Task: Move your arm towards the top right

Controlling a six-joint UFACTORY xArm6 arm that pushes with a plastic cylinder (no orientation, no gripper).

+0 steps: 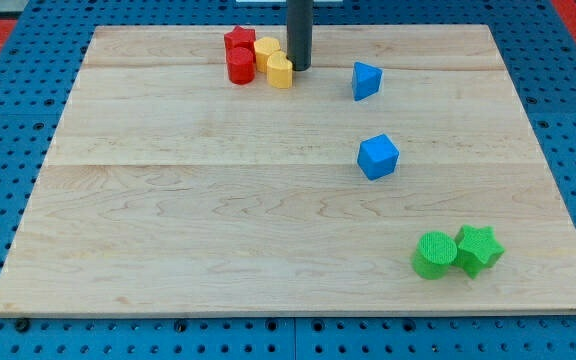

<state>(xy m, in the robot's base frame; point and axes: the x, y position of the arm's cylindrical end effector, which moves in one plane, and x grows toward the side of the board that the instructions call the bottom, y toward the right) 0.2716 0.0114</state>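
A: Item one, the end of the arm?
B: No claw, so no opening or grip; my tip (pixel 299 67) is resting on the wooden board (pixel 218 230) at the view's top, touching the yellow heart block (pixel 280 71).

A: Neighbours?
B: Yellow block (pixel 266 51), red star (pixel 238 41), red cylinder (pixel 240 66) sitting clustered left of it.

A: Lettering?
B: None is showing.

Red star (pixel 239 39), yellow heart (pixel 280 70), blue cube (pixel 378 156), green cylinder (pixel 433 254)

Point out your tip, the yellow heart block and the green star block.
My tip (pixel 299 67), camera view, rod's lower end.
Yellow heart block (pixel 280 70), camera view, top face.
Green star block (pixel 478 246), camera view, top face.
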